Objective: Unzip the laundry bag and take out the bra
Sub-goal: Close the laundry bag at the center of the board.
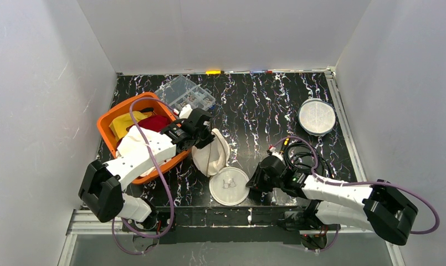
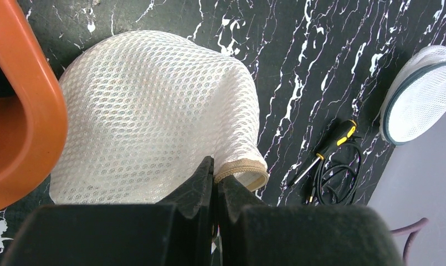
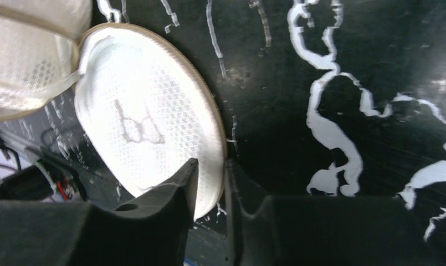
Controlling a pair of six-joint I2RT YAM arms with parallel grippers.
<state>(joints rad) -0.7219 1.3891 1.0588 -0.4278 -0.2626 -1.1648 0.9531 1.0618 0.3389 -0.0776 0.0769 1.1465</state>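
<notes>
1. Half done at best, judging from the grippers: laundry bag [image 1: 220,169] already lying open like a clamshell, so unzipping looks finished. No bra identified anywhere in the three views, so removal is logged as outstanding.
2. Left gripper [image 2: 214,169]: jaws pressed together with no gap showing, pinching the beige-trimmed edge of the domed half [image 2: 148,105]. White mesh shell raised and tipped back toward the orange basket [image 2: 26,83], near it or touching it.
3. Right gripper [image 3: 209,166]: jaws narrowed and straddling the rim of the flat half [image 3: 148,122], one finger over the mesh face and one on the table side. Cannot tell whether the pinch has actually landed on the rim or merely brackets it.
4. Flat half flat on the table [image 1: 265,105] near the front edge, between the two arms, small bra emblem facing up. Joined to the domed half at its far side, as far as the right wrist view shows.
5. Inside of the domed half only partly visible from above; bra possibly tucked there, unconfirmed.
6. Further out: cloth heaped in the basket at left, clear compartment box [image 1: 184,91] behind it, second round mesh bag [image 1: 317,116] at far right, screwdriver [image 2: 334,145] and coiled cable [image 2: 334,183] between that bag and the work.
</notes>
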